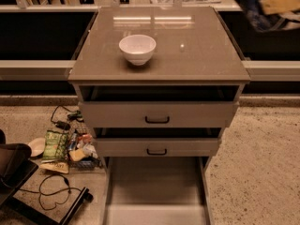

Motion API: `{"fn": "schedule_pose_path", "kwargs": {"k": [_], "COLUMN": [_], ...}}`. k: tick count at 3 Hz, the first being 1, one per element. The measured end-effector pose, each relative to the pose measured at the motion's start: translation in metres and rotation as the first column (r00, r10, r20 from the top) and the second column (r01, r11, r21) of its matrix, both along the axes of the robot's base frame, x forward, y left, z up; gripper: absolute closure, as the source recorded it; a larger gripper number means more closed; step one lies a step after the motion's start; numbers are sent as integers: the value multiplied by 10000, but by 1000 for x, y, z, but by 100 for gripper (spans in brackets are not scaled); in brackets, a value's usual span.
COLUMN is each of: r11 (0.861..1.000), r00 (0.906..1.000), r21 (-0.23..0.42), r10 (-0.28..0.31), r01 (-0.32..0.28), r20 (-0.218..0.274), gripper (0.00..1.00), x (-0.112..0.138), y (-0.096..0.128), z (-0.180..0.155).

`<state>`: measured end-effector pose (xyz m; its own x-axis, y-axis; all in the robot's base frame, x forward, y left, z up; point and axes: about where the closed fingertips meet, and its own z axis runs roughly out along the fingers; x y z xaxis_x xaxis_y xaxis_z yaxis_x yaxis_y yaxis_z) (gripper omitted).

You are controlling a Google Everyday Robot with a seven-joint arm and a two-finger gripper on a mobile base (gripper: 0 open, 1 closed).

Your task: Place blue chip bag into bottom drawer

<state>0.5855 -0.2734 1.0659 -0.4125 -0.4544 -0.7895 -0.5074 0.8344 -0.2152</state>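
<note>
The blue chip bag [255,11] hangs in the air at the top right, above and beyond the cabinet's right rear corner. My gripper [280,0] is at the top right edge, shut on the bag, with a yellowish finger against it. The arm behind it is out of view. The bottom drawer [157,191] is pulled open at the bottom centre, its plain floor showing with nothing in it. The gripper is far above and to the right of that drawer.
A white bowl [137,48] stands on the cabinet top [197,60]. The two upper drawers [157,114] with black handles stand slightly open. A green snack bag [55,144], other litter and cables lie on the floor to the left. A black object [14,165] sits at the lower left.
</note>
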Motion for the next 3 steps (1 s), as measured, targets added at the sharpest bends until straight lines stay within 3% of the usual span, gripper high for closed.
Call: {"fn": "schedule_pose_path", "kwargs": {"k": [1,2,3], "r11": [9962,9933,9871], "r00": [9973,9900,9733], "r21": [627,961,1538], "r10": [-585,-519,-86], "r01": [612,648,450], "r20": [-452,-1313,-2293], "gripper": [100,100,100], "x": [-53,-94,-111], "y": [-45,-80,-96], "z": [-42,-114,-205]}}
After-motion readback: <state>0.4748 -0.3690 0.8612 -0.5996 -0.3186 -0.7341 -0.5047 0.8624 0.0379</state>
